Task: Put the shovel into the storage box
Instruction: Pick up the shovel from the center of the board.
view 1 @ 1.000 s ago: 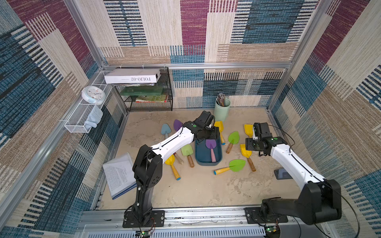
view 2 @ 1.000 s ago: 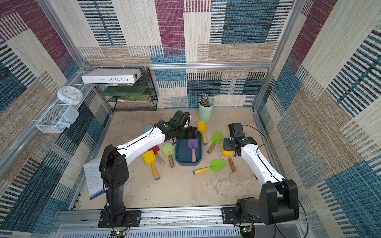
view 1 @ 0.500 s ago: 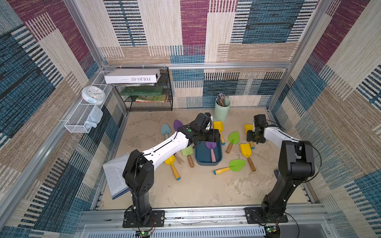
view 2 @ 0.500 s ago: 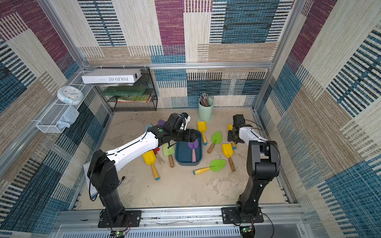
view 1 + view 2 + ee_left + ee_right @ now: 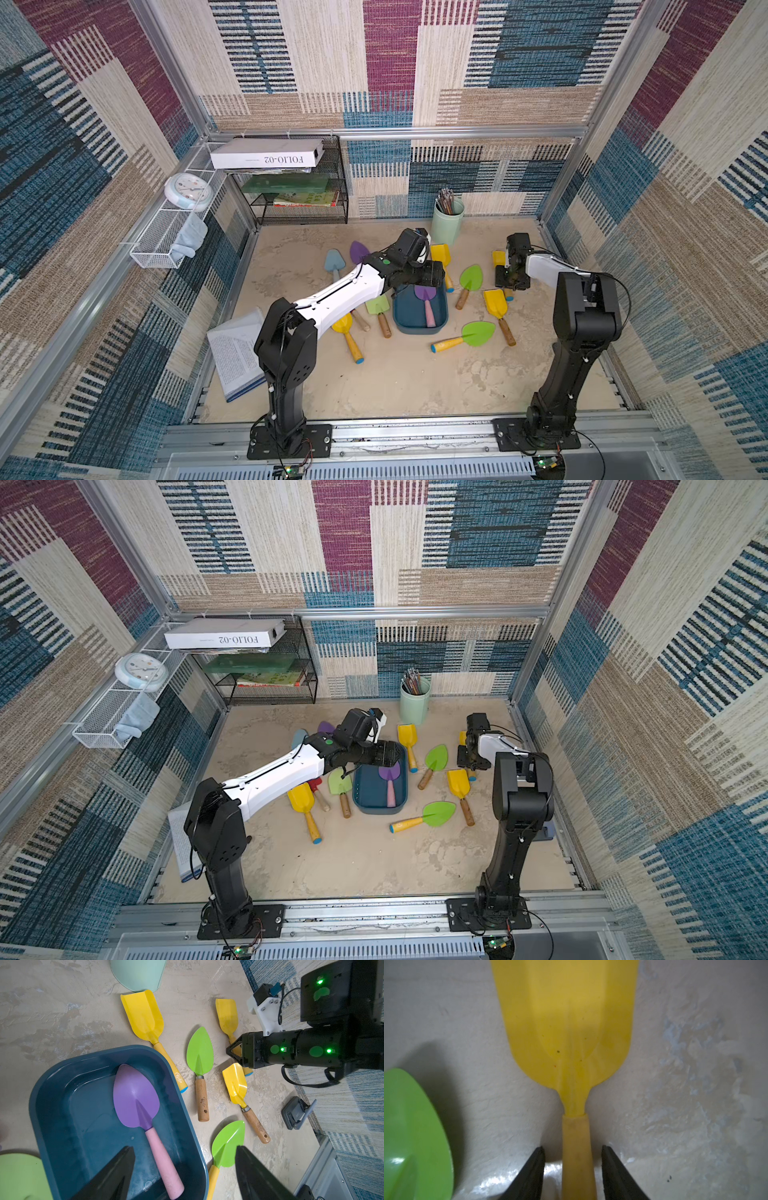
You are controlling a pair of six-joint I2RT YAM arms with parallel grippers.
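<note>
yellow plastic shovel [image 5: 566,1022]: it is lying flat on the sandy beige counter [image 5: 395,374], scoop side up, over near the right wall.
which way: its long line is running from back to front, a bit slanted. The scoop is pointing at the back wall and the yellow handle is pointing toward the robot's side.
right pincer [image 5: 572,1148]: it is sitting down low with one black finger on each side of the handle. It is partly open, with a small gap showing on both sides, so it is not squeezing the handle.
dark teal plastic storage box [image 5: 33,1105]: it is sitting near the middle of the counter, well apart from the yellow plastic shovel. A green leaf-shaped shovel [image 5: 471,277] with a wooden handle is lying between them.
in the box: one purple shovel with a pink handle [image 5: 135,1095] is lying along the long side, scoop to the back, handle to the front.
left pincer [image 5: 183,1148]: it is hanging over the back end of the storage box, spread wide, holding nothing.
mint-green round cup [image 5: 446,224]: it is standing near the back wall, holding thin sticks.
white wire basket [image 5: 151,249]: it is hanging on the left wall, with a pale blue cloth [image 5: 189,237] hanging out of it.
</note>
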